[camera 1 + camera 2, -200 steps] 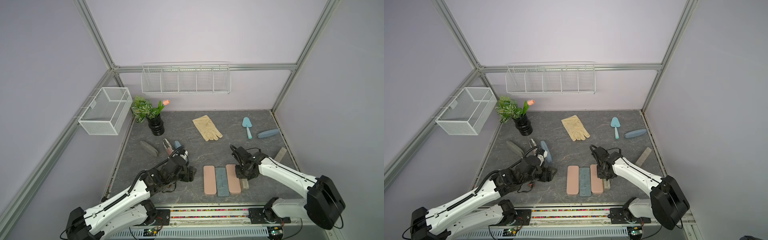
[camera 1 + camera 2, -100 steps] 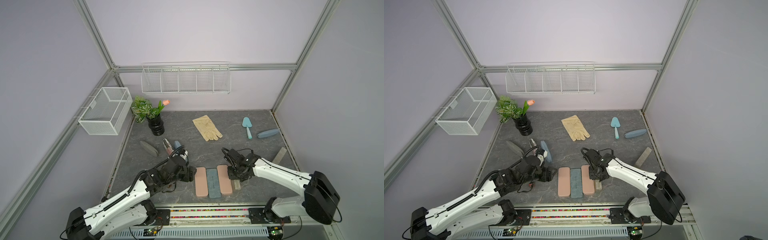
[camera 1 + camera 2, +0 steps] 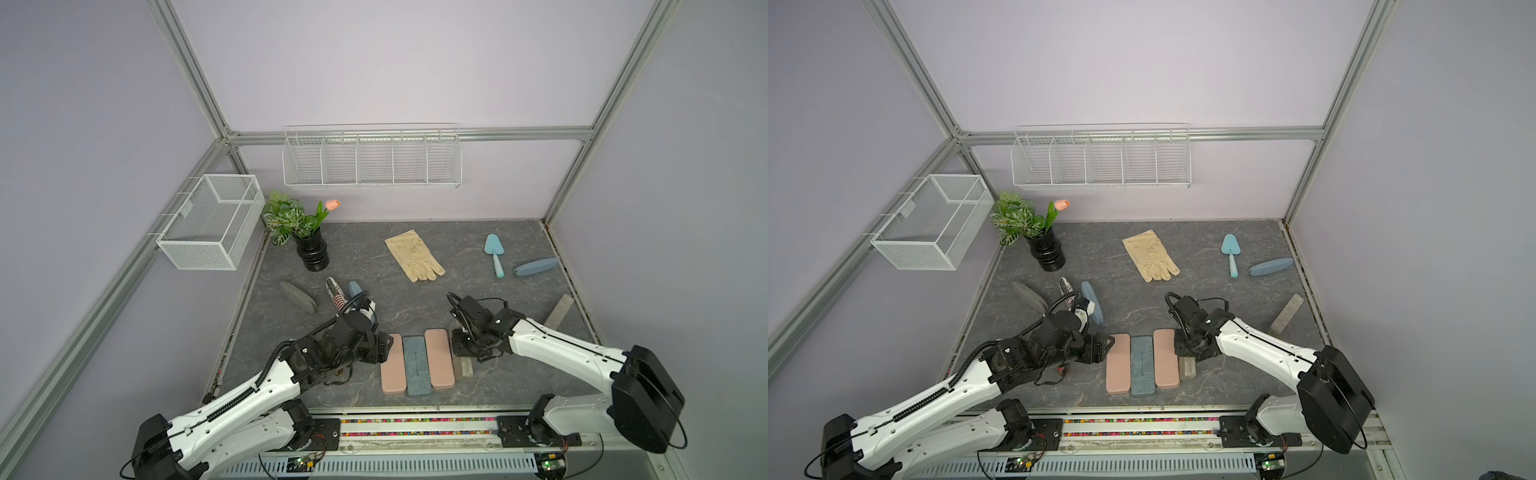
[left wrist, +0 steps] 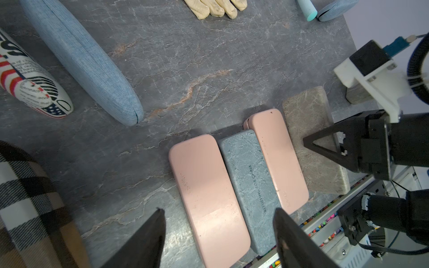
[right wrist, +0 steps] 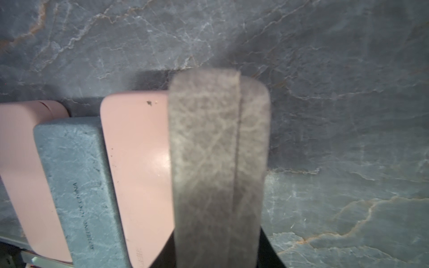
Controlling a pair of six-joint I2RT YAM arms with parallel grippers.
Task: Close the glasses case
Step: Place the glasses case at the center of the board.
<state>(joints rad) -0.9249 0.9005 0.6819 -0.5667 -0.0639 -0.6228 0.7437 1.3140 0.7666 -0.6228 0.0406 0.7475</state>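
left gripper [image 3: 385, 343]: we see jaws spread, nothing between them, just beside the left pink case [image 3: 393, 365] | right gripper [image 3: 460, 347]: we see jaws pinching the grey glasses case [image 4: 308, 120] | place: front of the table [image 3: 374, 291], right end of a row, just beside the right pink case [image 3: 438, 359]

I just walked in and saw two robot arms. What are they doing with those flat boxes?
They're handling glasses cases. The right gripper is clamped on the grey case, right beside a pink case at one end of a row on the table. The left gripper hangs open by the other pink case, holding nothing.
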